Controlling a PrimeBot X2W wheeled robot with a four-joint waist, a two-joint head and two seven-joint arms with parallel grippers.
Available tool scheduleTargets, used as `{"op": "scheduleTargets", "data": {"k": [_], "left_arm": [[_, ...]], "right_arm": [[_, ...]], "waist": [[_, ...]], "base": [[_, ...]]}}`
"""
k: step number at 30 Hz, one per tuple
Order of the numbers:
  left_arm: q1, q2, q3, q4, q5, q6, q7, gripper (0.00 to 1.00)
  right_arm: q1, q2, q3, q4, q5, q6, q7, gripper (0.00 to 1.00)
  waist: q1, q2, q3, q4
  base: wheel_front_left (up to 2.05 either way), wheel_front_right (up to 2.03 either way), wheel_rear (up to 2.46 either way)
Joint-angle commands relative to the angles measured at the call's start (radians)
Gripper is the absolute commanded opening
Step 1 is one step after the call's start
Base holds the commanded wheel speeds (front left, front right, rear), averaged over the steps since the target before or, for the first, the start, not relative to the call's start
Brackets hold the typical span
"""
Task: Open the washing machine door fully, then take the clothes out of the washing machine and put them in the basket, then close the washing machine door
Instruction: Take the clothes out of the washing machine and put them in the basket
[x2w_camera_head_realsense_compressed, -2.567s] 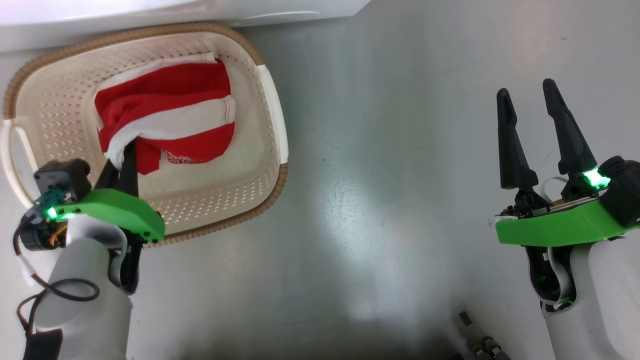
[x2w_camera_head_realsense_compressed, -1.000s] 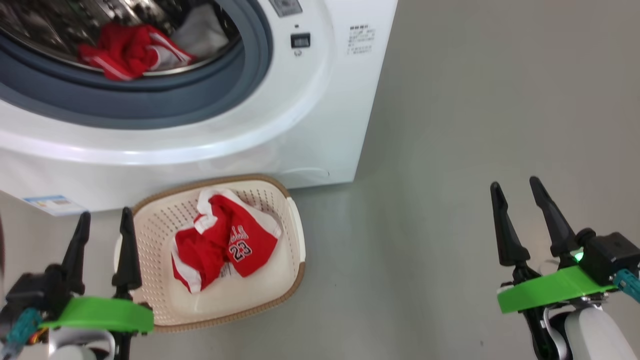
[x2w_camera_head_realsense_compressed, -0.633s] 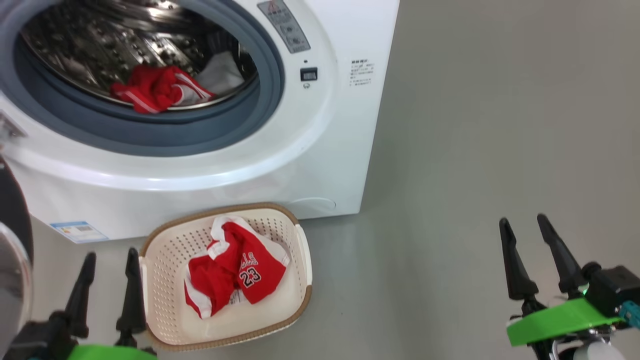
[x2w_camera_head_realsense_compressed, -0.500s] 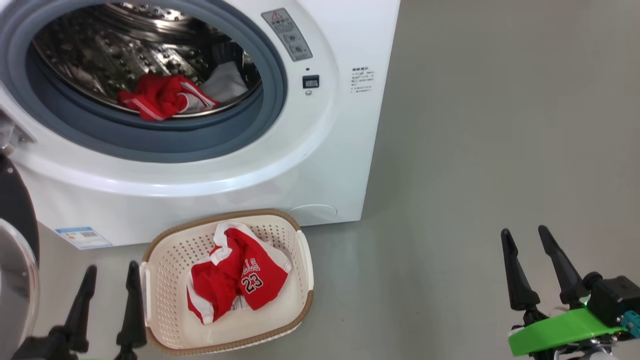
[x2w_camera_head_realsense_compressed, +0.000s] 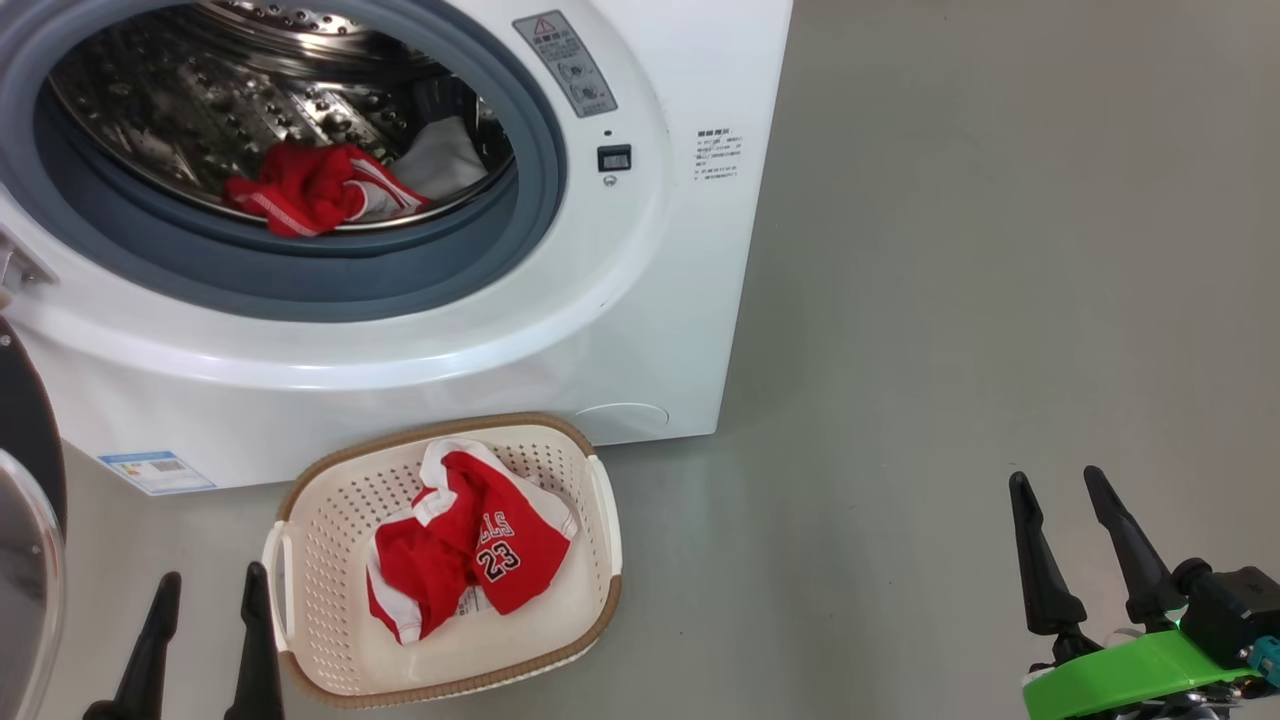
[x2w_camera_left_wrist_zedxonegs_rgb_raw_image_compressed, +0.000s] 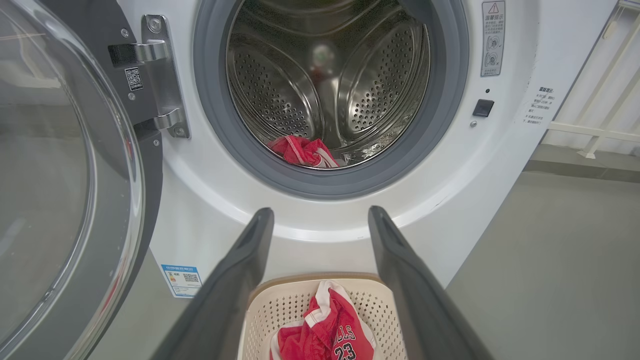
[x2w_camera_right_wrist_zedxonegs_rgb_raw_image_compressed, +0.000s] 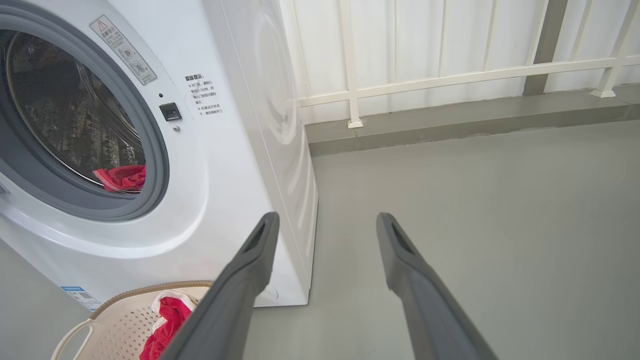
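The white washing machine stands at upper left, its door swung wide open at far left. Red and white clothes lie at the front of the steel drum, seen too as clothes in the left wrist view. The cream basket sits on the floor below the opening and holds a red jersey numbered 23. My left gripper is open and empty just left of the basket. My right gripper is open and empty over bare floor at lower right.
Grey floor stretches to the right of the machine. A white railing and wall run behind it. A blue label sits on the machine's lower front. The open door's edge stands close beside my left gripper.
The camera has risen from the basket to the machine's opening. My left gripper has let go of the jersey and drawn back from the basket, now open beside it. The right gripper stays open.
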Motion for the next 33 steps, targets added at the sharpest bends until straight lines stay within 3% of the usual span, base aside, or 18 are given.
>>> {"op": "scheduleTargets", "data": {"k": [1, 15, 33], "left_arm": [[-0.013, 0.005, 0.035, -0.029, 0.008, -0.005, -0.005, 1.0], [-0.121, 0.015, -0.02, 0.01, 0.037, -0.005, -0.005, 1.0], [-0.818, 0.206, -0.131, 0.495, 0.253, 0.022, -0.005, 1.0]], "right_arm": [[-0.011, -0.012, 0.015, -0.028, 0.0, 0.008, -0.006, 1.0], [-0.054, 0.0, 0.018, -0.036, -0.007, 0.008, -0.006, 1.0], [-0.231, 0.017, 0.075, -0.055, 0.013, 0.008, -0.006, 1.0]], "waist": [[0.0, 0.0, 0.001, -0.001], [0.0, 0.0, 0.065, 0.004], [0.0, 0.0, 0.294, -0.07]], "base": [[0.0, 0.0, 0.0], [0.0, 0.0, 0.0], [0.0, 0.0, 0.0]]}}
